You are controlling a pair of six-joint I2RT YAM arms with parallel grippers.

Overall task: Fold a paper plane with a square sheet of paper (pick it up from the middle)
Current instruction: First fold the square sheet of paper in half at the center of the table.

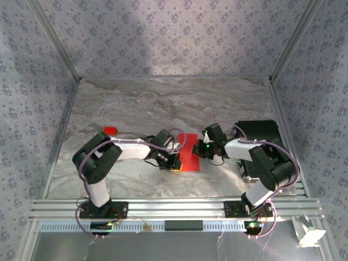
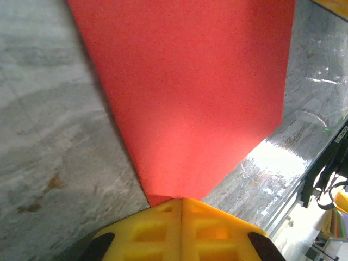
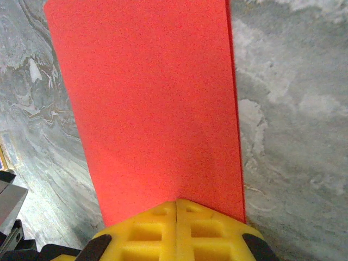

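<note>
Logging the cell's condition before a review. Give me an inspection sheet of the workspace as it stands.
Surface: marbled grey table, glossy.
Job's things: the square sheet of paper, red, between the grippers.
Clutter: small red piece, left of centre; black box, right.
Grippers: left gripper and right gripper shut, tips at opposite ends of the sheet.
Cables: purple cables along both arms.
Surroundings: patterned walls.

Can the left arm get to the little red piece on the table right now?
Probably not yet. The left gripper is shut and pressing on the square sheet of paper, so it must lift off first. The table toward the small red piece looks bare.
</note>
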